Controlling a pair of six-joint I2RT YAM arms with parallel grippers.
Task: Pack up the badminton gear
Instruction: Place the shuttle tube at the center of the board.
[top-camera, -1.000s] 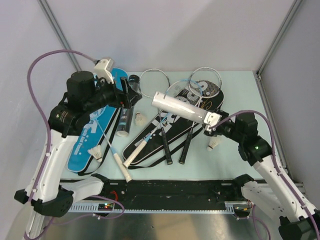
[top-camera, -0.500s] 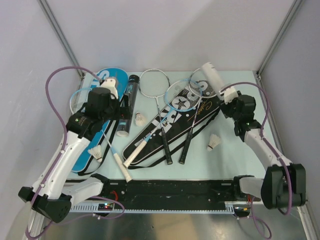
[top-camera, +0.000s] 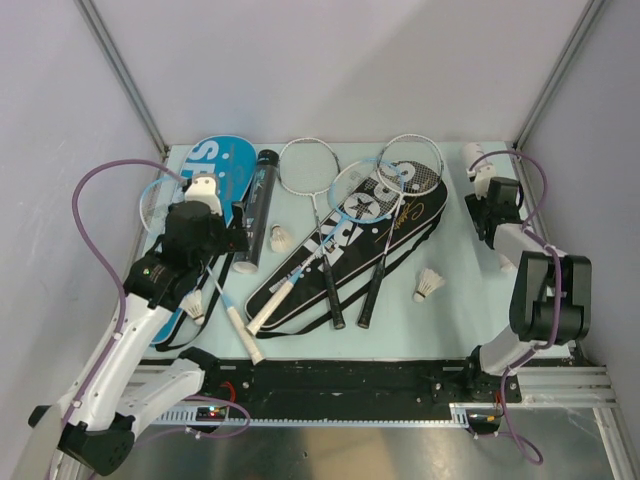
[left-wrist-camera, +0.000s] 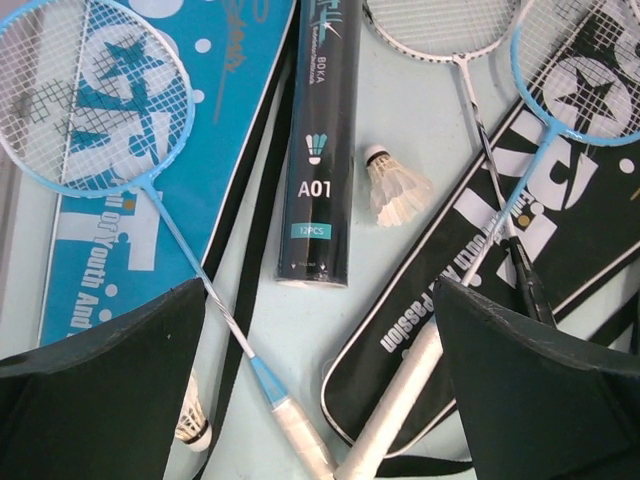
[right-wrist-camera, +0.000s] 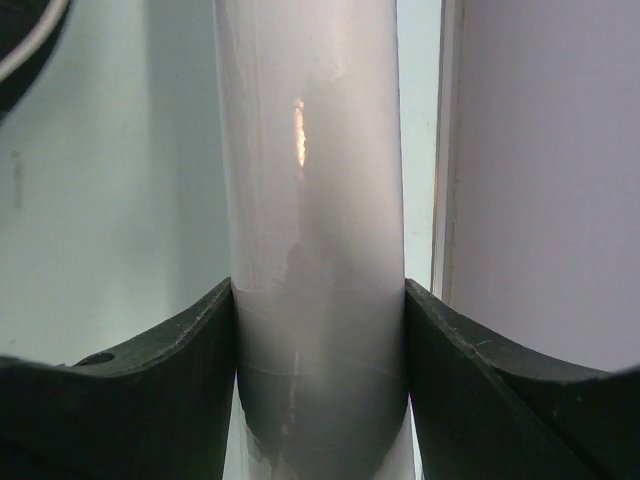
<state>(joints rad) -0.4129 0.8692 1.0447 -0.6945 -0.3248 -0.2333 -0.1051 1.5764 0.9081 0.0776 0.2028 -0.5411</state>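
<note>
The right claw (right-wrist-camera: 318, 292) is clenched on the white shuttle tube (right-wrist-camera: 310, 150), one finger pressed against each side. Claw and tube sit at the far right edge of the bench (top-camera: 455, 310), well to the right of the black racket bag (top-camera: 345, 255). The left claw (left-wrist-camera: 320, 300) is released, its fingers (left-wrist-camera: 110, 370) spread wide around nothing. It hovers left of the black racket bag, above the near end of the black shuttle tube (left-wrist-camera: 318, 150). That tube lies between the black racket bag and the blue racket bag (left-wrist-camera: 100, 250). A shuttlecock (left-wrist-camera: 395, 190) rests between the tube and the black racket bag. A blue-framed racket (left-wrist-camera: 90, 95) lies with its head on the blue racket bag. Another shuttlecock (top-camera: 430, 285) lies just right of the black racket bag.
</note>
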